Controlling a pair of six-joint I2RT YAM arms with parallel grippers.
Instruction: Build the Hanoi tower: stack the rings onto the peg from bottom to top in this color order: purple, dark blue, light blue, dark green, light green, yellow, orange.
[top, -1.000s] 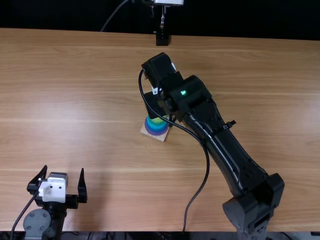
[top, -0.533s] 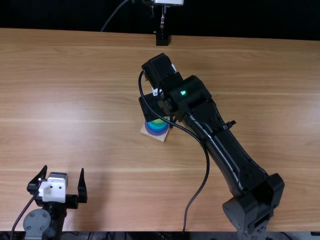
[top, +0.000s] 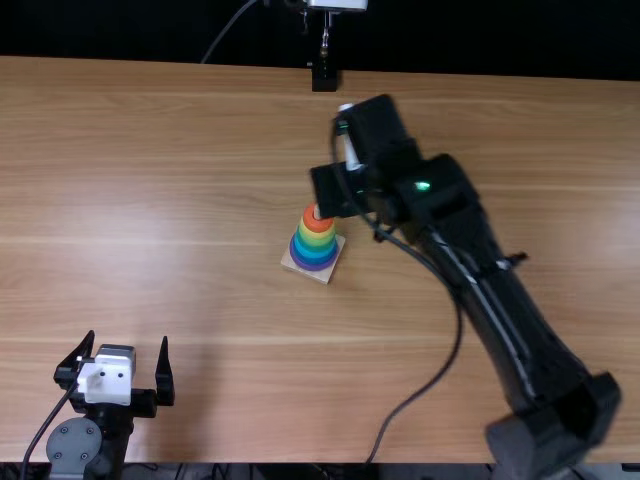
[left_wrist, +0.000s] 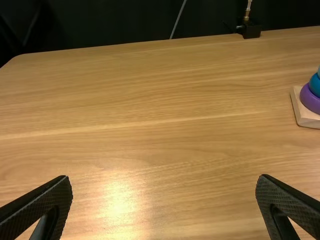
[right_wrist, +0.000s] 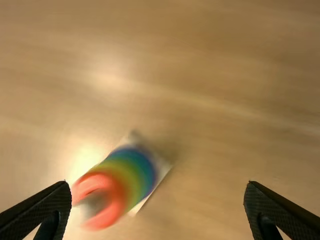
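In the top view, the ring stack stands upright on its square wooden base (top: 325, 277): purple ring (top: 312, 264) lowest, blue and green bands above, then yellow (top: 317, 236), with the orange ring (top: 315, 221) uppermost. My right gripper (top: 338, 190) hangs above and just behind the stack. Its own wrist view gives this right gripper (right_wrist: 157, 185) with fingers wide apart, nothing between them, and the orange ring (right_wrist: 101, 197) near one fingertip. My left gripper (top: 127, 342) rests open at the near left, away from the stack. In the left wrist view, the left gripper (left_wrist: 164, 179) holds nothing; the purple ring (left_wrist: 311, 100) is visible.
The right arm and its loose cable (top: 445, 365) stretch over the table's right half. A black stand (top: 324, 78) is at the far table edge, behind the right gripper. Wooden tabletop (top: 150, 200) lies between the left arm and the far edge.
The right arm has swung to the right, away from over the stack, uncovering the orange and yellow rings. Neither the left arm nor the base has moved.
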